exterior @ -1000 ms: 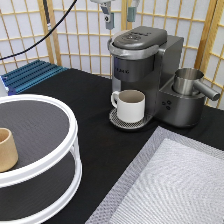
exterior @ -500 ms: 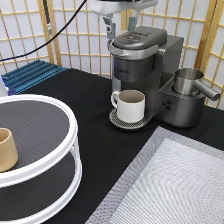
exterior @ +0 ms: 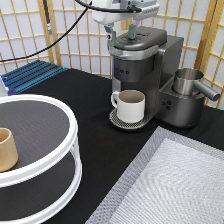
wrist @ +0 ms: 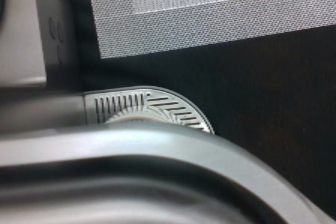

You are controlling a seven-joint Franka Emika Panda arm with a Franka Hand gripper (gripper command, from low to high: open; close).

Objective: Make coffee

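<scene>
black cloth covers the table (exterior: 90, 145), with a grey mesh mat (exterior: 170, 185) at the exterior view's bottom right. a white two-tier turntable (exterior: 60, 150) fills the bottom left and carries a tan handleless cup (exterior: 7, 149) on its upper shelf. the dark grey coffee machine (exterior: 150, 70) stands near the top centre, a steel jug (exterior: 189, 82) on its right side. a cream-white mug (exterior: 130, 105) sits on the drip tray (wrist: 146, 107) under the spout. the gripper (exterior: 120, 35) hangs right over the machine's lid, two fingers reaching down onto it; how wide they stand, or whether they hold anything, i cannot tell. the coffee pod shows in neither view.
</scene>
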